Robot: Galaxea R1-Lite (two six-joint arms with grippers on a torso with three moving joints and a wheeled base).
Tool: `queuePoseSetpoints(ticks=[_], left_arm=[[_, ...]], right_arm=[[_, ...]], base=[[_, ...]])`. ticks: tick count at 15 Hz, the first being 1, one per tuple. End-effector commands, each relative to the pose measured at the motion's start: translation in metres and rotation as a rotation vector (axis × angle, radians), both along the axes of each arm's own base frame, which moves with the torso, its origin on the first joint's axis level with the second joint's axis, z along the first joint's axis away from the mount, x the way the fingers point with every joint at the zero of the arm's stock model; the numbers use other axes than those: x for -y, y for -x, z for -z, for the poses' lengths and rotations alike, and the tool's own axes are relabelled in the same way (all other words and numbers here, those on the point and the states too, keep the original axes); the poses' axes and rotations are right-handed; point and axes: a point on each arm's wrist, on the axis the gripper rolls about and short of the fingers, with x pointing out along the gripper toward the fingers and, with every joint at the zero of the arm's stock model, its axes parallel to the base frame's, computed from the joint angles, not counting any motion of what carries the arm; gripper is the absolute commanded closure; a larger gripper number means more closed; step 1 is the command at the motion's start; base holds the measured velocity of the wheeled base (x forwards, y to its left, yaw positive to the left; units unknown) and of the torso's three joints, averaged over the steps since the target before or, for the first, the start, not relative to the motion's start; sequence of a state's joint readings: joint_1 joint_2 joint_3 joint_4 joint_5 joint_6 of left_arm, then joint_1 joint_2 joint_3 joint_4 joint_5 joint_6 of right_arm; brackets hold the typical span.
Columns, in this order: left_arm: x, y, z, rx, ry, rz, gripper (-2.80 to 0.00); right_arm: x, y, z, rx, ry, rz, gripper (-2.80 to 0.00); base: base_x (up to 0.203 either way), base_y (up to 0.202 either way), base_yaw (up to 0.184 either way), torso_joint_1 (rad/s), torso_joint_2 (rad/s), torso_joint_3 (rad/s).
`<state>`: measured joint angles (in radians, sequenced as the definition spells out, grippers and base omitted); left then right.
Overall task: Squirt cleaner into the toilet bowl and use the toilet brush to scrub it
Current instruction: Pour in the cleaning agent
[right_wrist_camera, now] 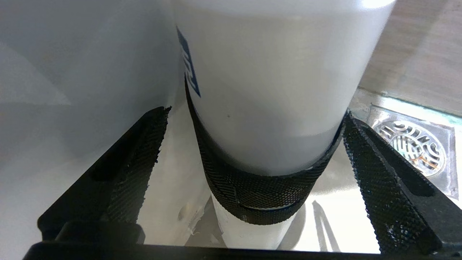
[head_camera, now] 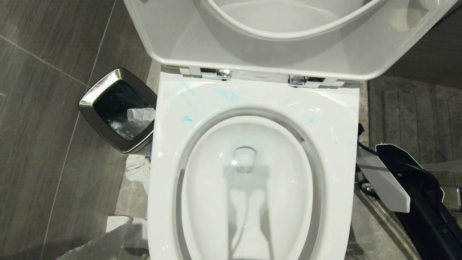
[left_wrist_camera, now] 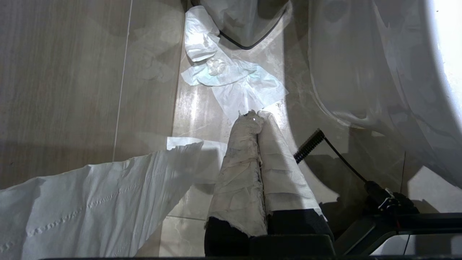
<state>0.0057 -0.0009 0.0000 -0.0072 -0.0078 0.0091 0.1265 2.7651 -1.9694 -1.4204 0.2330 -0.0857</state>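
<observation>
Grey floor tiles [head_camera: 43, 119] surround the toilet bowl [head_camera: 252, 202], seat and lid raised so the basin lies exposed. Turquoise smears of cleaner [head_camera: 227, 95] mark the rear rim; no brush shows in any view. Beside the bowl, low on the floor near a drain grate [right_wrist_camera: 411, 144], the right gripper [right_wrist_camera: 252, 144] stands with fingers spread wide around a white bottle [right_wrist_camera: 274, 83] banded in black mesh, one finger apart from it, apparently positioned to grasp. The left gripper [left_wrist_camera: 257, 119], its fingers wrapped in cloth and pressed together, hangs idle over crumpled tissue [left_wrist_camera: 231, 79]. A steel-rimmed bin [head_camera: 117, 108] sits left.
</observation>
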Motion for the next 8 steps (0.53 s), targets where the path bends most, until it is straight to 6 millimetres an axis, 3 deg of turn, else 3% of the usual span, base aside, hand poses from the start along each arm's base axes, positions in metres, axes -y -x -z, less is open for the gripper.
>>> queuePoseSetpoints(ticks=[1,7,8], left_arm=[[0.0000,-0.0004,0.0017,-0.005,0.000,-0.001,0.00],[0.0000,-0.0005,0.0016,-0.006,0.000,-0.001,0.00],[0.0000,-0.0004,0.0017,-0.005,0.000,-0.001,0.00]], right_arm=[[-0.0005,0.0002,0.0009,0.010,0.011,0.002,-2.80],[-0.0012,0.0010,-0.0020,0.024,0.019,0.008,-2.80],[-0.0012,0.0011,-0.0032,0.028,0.021,0.010,0.00]], base=[[0.000,0.000,0.000,0.000,0.00,0.000],[0.000,0.000,0.000,0.000,0.00,0.000],[0.000,0.000,0.000,0.000,0.00,0.000]])
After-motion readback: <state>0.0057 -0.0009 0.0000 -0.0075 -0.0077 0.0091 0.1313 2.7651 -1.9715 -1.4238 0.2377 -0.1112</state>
